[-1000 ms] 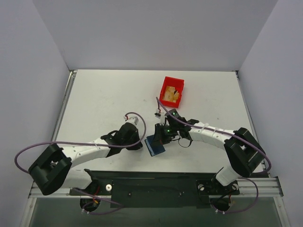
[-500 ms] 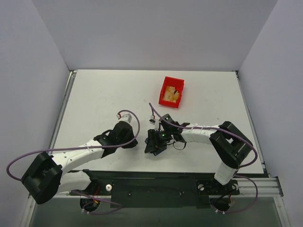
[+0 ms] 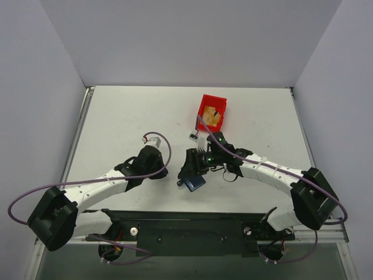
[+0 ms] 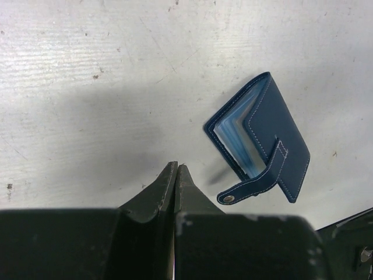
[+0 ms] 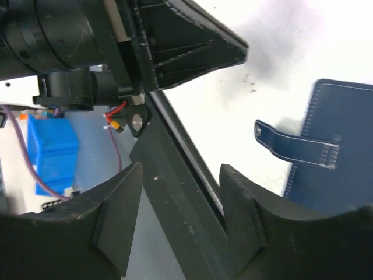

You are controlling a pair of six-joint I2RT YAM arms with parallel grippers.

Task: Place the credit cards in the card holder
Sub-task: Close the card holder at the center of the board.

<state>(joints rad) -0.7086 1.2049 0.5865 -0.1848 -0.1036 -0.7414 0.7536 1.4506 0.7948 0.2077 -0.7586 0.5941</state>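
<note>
Card holder (image 4: pixel 285 134) lying on the table (image 4: pixel 87 70), strap undone.
We see the left hand (image 4: pixel 176 166) pinched closed just beside it, gripping nothing; the holder sits slightly ajar; on its other side the right hand (image 5: pixel 180 204) hangs close, fingers spread and empty.

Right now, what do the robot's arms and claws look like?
The left arm and right arm have white tubes between chunky black joints, each trailing a looping purple cable. The left claw and right claw are black, with two wedge-shaped fingers. Green lights dot the right wrist.
</note>
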